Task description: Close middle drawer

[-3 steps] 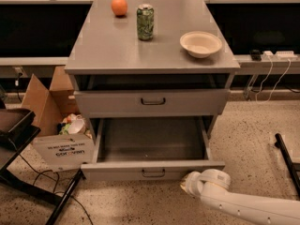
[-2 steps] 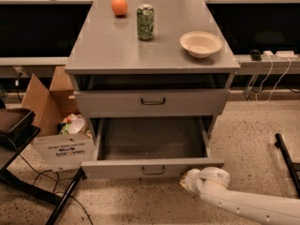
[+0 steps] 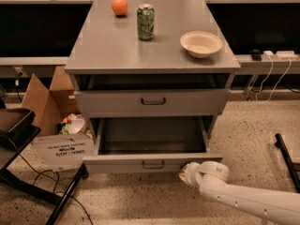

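The middle drawer [image 3: 153, 163] is pulled far out of the grey cabinet, a long shallow empty tray with a low front and a small dark handle. Above it the taller-fronted top drawer [image 3: 153, 101] stands slightly out. The lowest drawer is hidden beneath the open tray. My gripper [image 3: 187, 174] sits at the end of the white arm [image 3: 243, 200], low near the floor. It is against the right part of the middle drawer's front, to the right of the handle.
On the cabinet top [image 3: 108, 50] stand an orange [image 3: 119, 6], a green can [image 3: 146, 22] and a white bowl [image 3: 201, 43]. A cardboard box [image 3: 58, 149] with trash sits at the left. A black chair base [image 3: 28, 182] is at the lower left. Cables [image 3: 269, 81] hang at the right.
My gripper has moved up toward the cabinet, against the drawer front. The middle drawer has slid in a little.
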Motion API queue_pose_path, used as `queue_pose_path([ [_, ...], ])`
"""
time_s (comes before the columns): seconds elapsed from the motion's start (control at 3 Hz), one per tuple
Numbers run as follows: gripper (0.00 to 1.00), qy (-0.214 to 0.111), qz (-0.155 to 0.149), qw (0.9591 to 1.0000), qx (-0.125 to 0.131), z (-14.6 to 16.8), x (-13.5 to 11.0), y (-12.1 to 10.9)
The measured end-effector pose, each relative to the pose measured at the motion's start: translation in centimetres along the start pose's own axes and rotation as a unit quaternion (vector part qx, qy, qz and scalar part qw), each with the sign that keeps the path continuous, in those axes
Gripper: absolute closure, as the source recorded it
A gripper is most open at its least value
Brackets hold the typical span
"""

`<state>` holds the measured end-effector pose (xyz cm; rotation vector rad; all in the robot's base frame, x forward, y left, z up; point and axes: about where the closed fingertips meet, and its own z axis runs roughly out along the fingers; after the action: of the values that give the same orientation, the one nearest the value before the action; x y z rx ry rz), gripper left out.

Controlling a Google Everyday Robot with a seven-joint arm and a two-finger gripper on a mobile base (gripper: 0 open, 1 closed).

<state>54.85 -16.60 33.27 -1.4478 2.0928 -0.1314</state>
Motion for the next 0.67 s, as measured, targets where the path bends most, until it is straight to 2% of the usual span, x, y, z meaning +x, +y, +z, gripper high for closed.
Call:
queue_pose_path([
  [0.33, 1.0, -0.007, -0.019, 0.9997, 0.012, 0.1, -1.29, -2.02],
  [0.67, 1.0, -0.009, -0.026, 0.9995, 0.016, 0.05, -1.78, -2.62],
])
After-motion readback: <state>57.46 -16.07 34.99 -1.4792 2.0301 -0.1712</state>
